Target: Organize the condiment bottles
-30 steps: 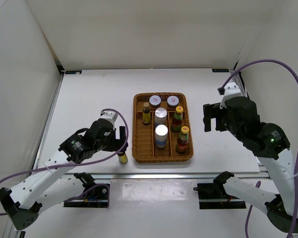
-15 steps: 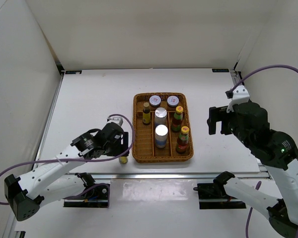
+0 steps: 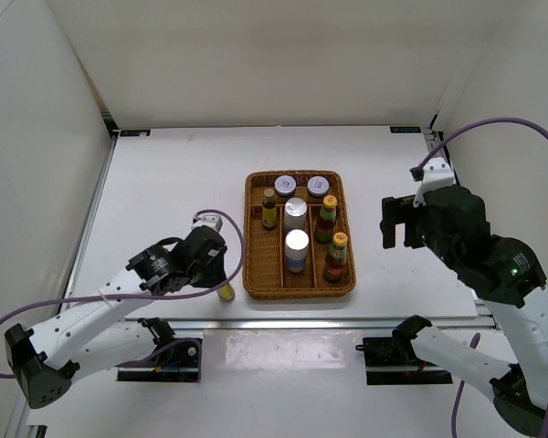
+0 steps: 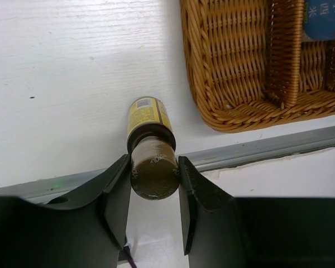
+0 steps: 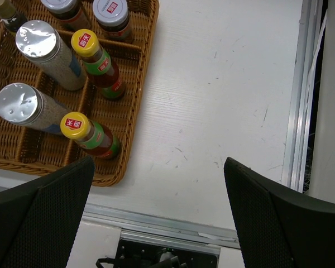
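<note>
1. Top view: the left gripper (image 3: 222, 270) has come down over the small dark bottle (image 3: 226, 293), which stands on the table (image 3: 164, 182) just outside the near-left corner of the wicker tray (image 3: 252, 285); a second ago its jaws stood wide around the bottle, and now they have closed on it; the right gripper (image 3: 389, 224) hangs to the right of the tray, well apart from it, holding nothing.
2. Left wrist view: the fingers (image 4: 118, 195) press on either side of the bottle's dark cap, which sits squarely between them; the yellow label shows just beyond the fingertips, and the tray's rim lies further out to the right; the bottle's base appears to rest on the table, not yet lifted.
3. Right wrist view: the jaws stand wide apart with only bare table between them; to their left the tray holds two red sauce bottles (image 5: 97, 64), two shakers (image 5: 44, 50), two jars (image 5: 113, 14) and the matching dark bottle (image 5: 5, 14).
4. Meaning: the last bottle outside the tray now looks secured; what probably remains is lifting it over the rim into the left section.
</note>
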Controlling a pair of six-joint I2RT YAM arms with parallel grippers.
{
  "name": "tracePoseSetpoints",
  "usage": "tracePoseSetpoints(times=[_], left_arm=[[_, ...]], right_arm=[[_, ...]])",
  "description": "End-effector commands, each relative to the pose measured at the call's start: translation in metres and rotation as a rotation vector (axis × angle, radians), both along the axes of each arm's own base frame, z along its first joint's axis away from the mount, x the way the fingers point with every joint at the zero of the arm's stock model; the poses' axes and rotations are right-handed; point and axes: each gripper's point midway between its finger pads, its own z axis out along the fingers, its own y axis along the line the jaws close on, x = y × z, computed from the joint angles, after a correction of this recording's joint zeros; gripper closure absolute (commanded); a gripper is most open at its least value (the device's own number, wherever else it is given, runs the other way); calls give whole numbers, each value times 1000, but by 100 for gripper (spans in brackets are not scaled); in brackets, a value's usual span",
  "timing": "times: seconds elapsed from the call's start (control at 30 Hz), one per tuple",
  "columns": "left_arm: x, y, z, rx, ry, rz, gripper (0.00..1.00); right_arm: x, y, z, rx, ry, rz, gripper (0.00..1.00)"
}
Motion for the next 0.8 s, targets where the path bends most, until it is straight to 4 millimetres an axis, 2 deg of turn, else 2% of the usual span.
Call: tracePoseSetpoints(times=[0.0,0.13,0.17,0.2,0.23,0.37,0.4,0.47,0.5,0.6,0.7,0.73,0.77], left_arm=[[11,0,32,-9,-86,-1,88],[22,-6,62,-35,-146,-6,89],[27,-11,78,-58,-174,-12,89],[30,-14,83,-55,-185,-14,89],[35,-16,97,-61,-217,-13,89],[57,-47,109,-65,-291,-95,89],[65,-55,102,-46,-289,-109,89],[79,-73,104,-57,-333,-150,89],[86,-80,95,-33,-326,-165,89],[106,-100,85,-1,-355,-211,89],[115,-120,83,-13,-364,-262,89],[120,-126,75,-5,-355,-264,89],[121,-130,74,-10,-349,-271,88]], right_arm=[[-2,-5,8,19,-35,-21,0],[-4,-7,5,14,-28,-21,0],[-4,-8,5,10,-30,-29,0],[-4,-8,5,9,-30,-29,0],[-4,-8,5,9,-30,-29,0],[-2,-7,4,4,-23,-29,0],[-2,-7,4,4,-23,-29,0],[-2,-7,0,-1,-16,-29,0],[-3,-6,0,3,-13,-21,0],[-4,-6,2,16,-19,-26,0],[-7,-9,2,17,-20,-26,0],[-7,-9,2,17,-20,-26,0],[-9,-9,0,11,-12,-26,0]])
